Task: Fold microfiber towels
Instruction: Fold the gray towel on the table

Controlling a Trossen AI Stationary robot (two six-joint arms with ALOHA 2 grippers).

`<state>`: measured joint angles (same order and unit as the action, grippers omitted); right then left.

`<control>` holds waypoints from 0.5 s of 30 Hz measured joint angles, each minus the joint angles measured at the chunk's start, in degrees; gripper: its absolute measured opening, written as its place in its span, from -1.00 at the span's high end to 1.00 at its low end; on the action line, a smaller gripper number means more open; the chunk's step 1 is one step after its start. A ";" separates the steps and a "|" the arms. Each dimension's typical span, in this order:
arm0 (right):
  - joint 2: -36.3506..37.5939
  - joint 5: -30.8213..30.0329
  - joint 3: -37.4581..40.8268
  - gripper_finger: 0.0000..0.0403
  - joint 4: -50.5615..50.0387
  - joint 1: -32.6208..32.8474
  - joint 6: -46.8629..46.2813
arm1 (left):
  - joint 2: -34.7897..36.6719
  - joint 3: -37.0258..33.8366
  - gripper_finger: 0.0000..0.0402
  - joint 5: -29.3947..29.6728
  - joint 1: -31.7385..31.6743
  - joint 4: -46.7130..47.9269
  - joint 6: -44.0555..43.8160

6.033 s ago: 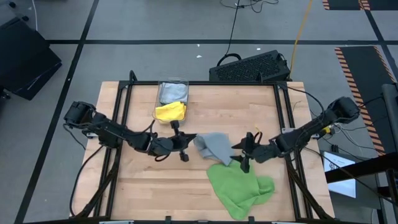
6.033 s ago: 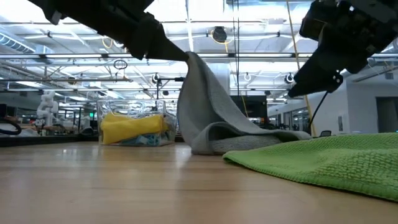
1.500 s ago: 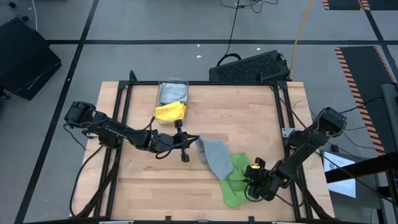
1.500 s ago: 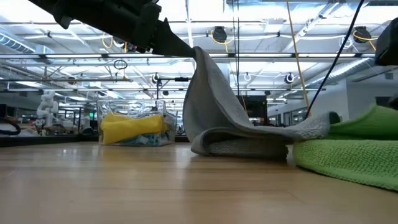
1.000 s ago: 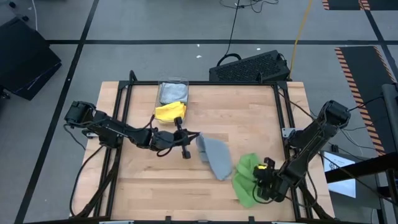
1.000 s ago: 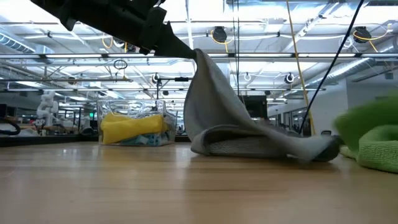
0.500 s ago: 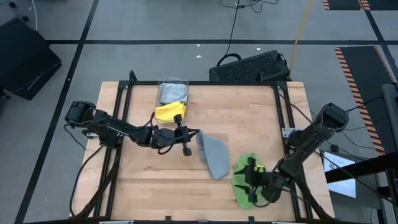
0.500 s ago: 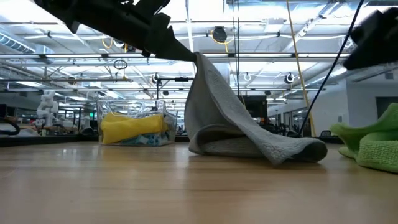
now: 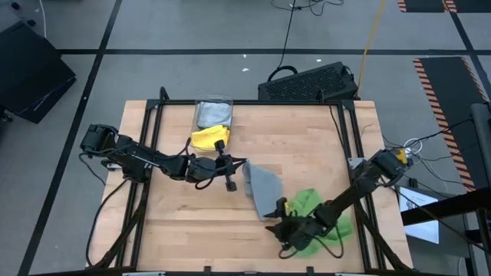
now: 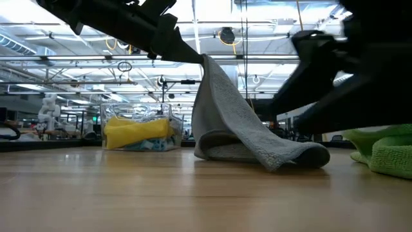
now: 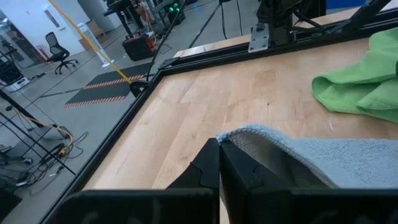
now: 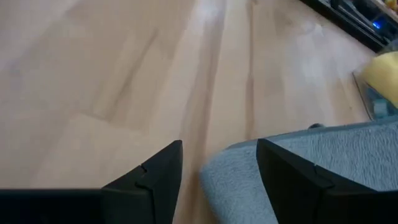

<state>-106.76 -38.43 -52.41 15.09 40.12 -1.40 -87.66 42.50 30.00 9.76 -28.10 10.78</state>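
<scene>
Grey towel (image 9: 261, 190) hangs pinched in my closed left hand (image 9: 238, 166); my right hand (image 9: 278, 217) gapes empty beside it.

Bare wood lies open along the front-left of the table (image 9: 165, 238) and across its far right. Mid-table is crowded: the grey towel (image 9: 261, 190) rises as a tent, the green towel (image 9: 318, 222) beside it (partly under the right arm). The clear bin (image 9: 212, 115) blocks the far edge.
</scene>
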 joint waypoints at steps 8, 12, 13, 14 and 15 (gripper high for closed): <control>-2.79 6.32 -4.23 0.03 -8.50 -3.07 0.71 | 0.00 0.00 0.98 -0.12 0.00 -0.02 -0.03; -2.88 6.28 -4.21 0.06 -8.79 -4.63 0.50 | 0.00 0.00 0.99 -1.18 0.00 -0.05 -0.10; -2.88 6.12 -4.21 0.10 -9.10 -4.98 0.48 | 0.00 0.00 0.98 -1.27 0.00 -0.09 -0.14; -2.88 6.17 -4.21 0.15 -9.82 -5.43 0.44 | 0.00 0.00 0.98 -1.29 0.00 -0.09 -0.20; -2.88 6.98 -4.21 0.20 -10.76 -5.89 0.32 | 0.00 0.00 0.99 -1.29 0.00 -0.08 -0.21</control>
<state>-109.65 -31.45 -56.62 4.33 34.23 -1.08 -87.66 42.50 28.71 9.76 -28.18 10.57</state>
